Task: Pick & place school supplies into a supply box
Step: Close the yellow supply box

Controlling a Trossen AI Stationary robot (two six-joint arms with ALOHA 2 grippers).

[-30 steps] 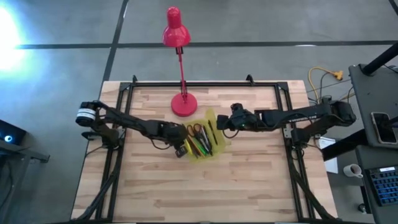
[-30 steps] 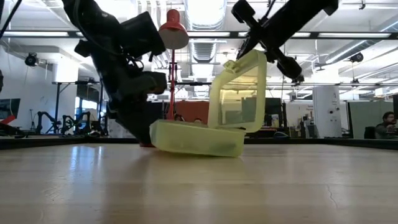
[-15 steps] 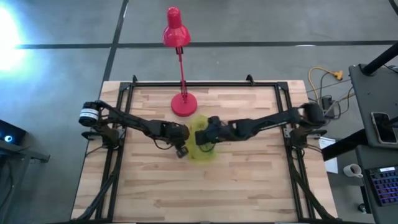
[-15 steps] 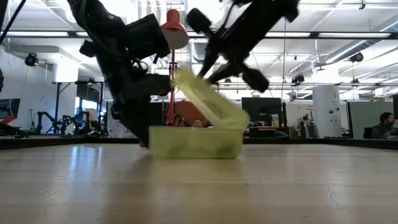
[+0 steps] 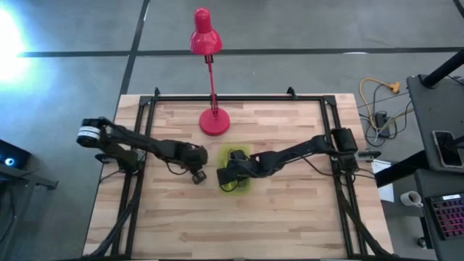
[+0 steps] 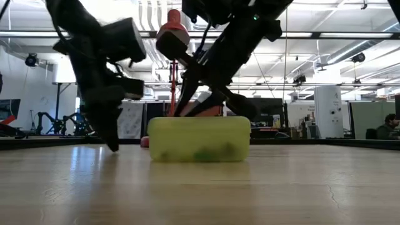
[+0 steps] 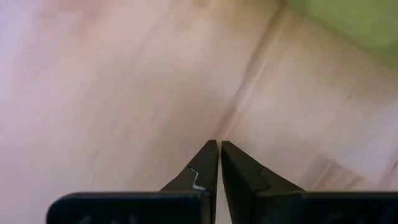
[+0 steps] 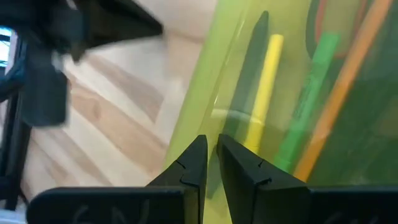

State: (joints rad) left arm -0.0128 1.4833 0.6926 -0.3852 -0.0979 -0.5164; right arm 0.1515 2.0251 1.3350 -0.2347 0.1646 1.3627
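Pressing down on the closed lid of the supply box [image 5: 236, 170], the right gripper [image 5: 228, 176] is keeping its fingers nearly together with nothing between them. The box is lying flat near the middle of the table [image 5: 290, 217], just in front of the red lamp [image 5: 214, 121]. Through its translucent lid a yellow pencil [image 8: 264, 87], a green marker [image 8: 311, 99] and an orange pencil [image 8: 345, 81] are showing. The left gripper [image 5: 196, 176] is hanging just beside the box, fingers together, holding nothing.
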